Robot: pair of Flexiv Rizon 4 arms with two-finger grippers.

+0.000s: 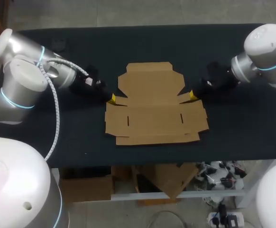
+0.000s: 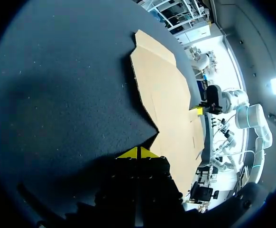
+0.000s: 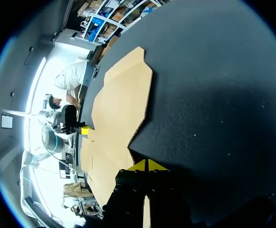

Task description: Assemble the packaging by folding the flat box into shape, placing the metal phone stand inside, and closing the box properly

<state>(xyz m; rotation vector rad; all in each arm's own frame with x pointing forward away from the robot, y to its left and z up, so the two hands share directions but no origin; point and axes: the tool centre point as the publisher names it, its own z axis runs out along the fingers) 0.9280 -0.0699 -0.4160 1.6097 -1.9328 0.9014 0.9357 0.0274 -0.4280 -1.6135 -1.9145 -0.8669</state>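
Note:
A flat brown cardboard box blank [image 1: 154,105] lies unfolded in the middle of the black table [image 1: 43,128]. My left gripper [image 1: 111,99] is shut, its yellow tips low at the blank's left side notch. My right gripper [image 1: 193,96] is shut too, with its tips at the right side notch. In the left wrist view the shut left gripper [image 2: 138,153] points at the cardboard's [image 2: 169,95] edge, and my other arm's yellow tip [image 2: 199,111] shows across it. The right wrist view mirrors this: shut right gripper [image 3: 147,166], cardboard [image 3: 119,104], far yellow tip [image 3: 85,131]. No phone stand is in view.
Bare black table surface lies all around the blank, widest behind it and toward both ends. The blank's front flap [image 1: 157,138] lies close to the table's front edge [image 1: 176,161].

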